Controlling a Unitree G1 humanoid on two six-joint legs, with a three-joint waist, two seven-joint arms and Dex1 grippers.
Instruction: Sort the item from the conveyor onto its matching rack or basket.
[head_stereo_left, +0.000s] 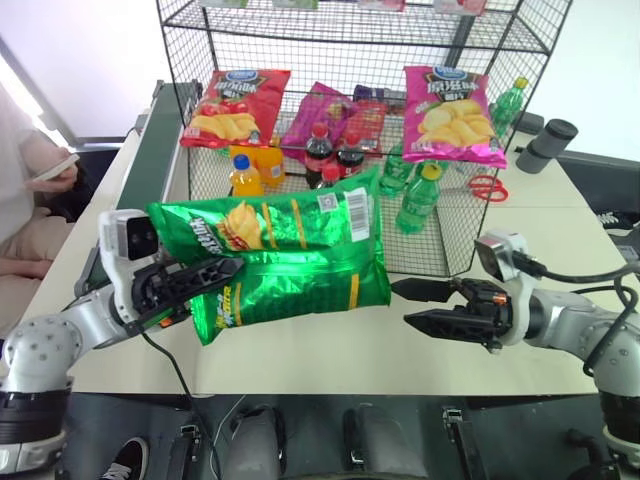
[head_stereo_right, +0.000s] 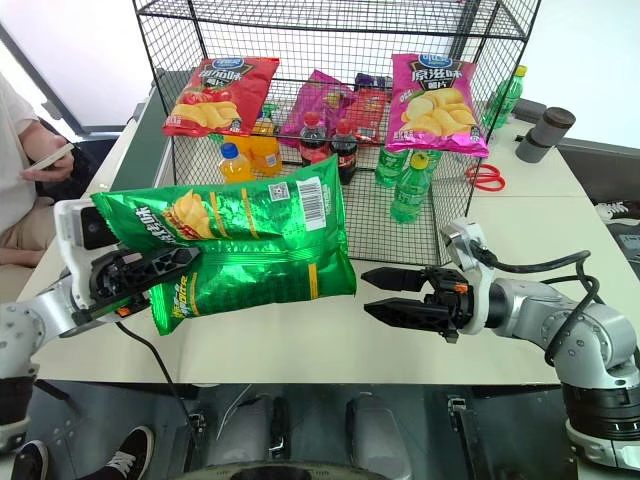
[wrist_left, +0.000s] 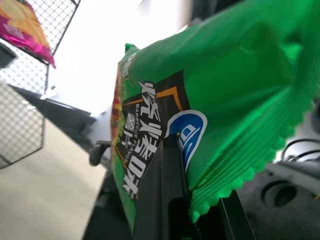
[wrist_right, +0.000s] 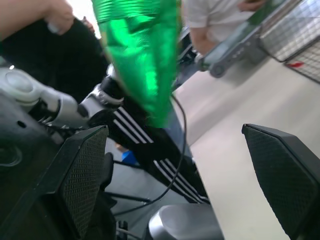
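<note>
The large shiny green chip bag (head_stereo_left: 290, 255), its barcode and pictured chips turned upward, hung lengthwise above the pale tabletop (head_stereo_left: 330, 350), clear of the surface and in front of the tall black wire-mesh rack (head_stereo_left: 300, 30). The left gripper (head_stereo_left: 205, 272) was closed on the bag's crimped end, both black fingers clamped over the foil by the blue oval logo, as the left wrist view showed. The right gripper (head_stereo_left: 420, 305) stood just beside the bag's free end, apart from it, its two fingers spread wide and holding nothing. Judging from this, the pickup was finished and the carry to the rack was in hand; the next move would call for closing the open right gripper on the bag's free end so the slippery foil did not swing or catch on the wire. On a tier of the rack lay a red chip bag (head_stereo_left: 235, 105) and a pink chip bag (head_stereo_left: 452, 115), with soda bottles (head_stereo_left: 330, 150) below. The long dark green conveyor (head_stereo_left: 160, 130) ran along the table's left side behind the bag. A person in pale clothing (head_stereo_left: 25, 190) sat at the left edge holding a phone.
</note>
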